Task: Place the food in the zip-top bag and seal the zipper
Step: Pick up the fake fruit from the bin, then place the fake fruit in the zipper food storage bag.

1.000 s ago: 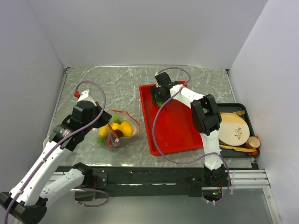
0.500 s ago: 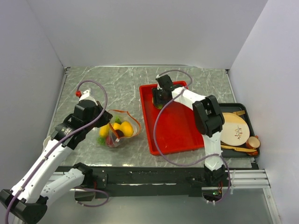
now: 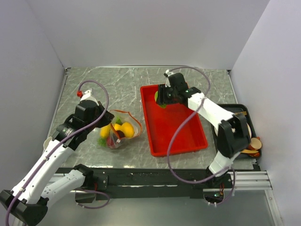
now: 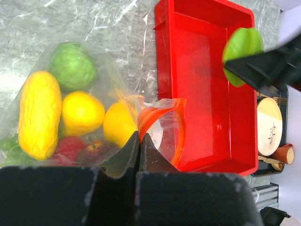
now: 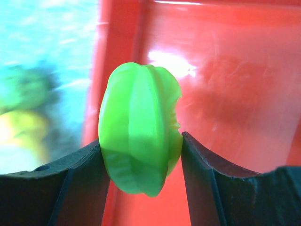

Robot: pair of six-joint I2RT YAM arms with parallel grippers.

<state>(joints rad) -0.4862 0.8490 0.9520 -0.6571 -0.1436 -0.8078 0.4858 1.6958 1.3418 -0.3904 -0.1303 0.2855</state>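
The green toy fruit (image 5: 138,129) is clamped upright in the part-open right gripper (image 5: 141,150), above the red tray's (image 3: 176,127) far-left corner; the zip-top bag (image 4: 162,132) lies to its left, mouth facing the tray; its rim is pinched by the closed left gripper (image 4: 139,141).

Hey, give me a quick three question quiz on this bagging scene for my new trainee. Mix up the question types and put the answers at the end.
1. True or false: the right gripper is shut on a green fruit.
2. How does the left gripper stand relative to the zip-top bag? A) open above it B) shut on its orange-edged mouth C) nowhere near it
3. Fill in: the held fruit hangs over the far end of the ___.
Key: 1 true; 2 B; 3 red tray.
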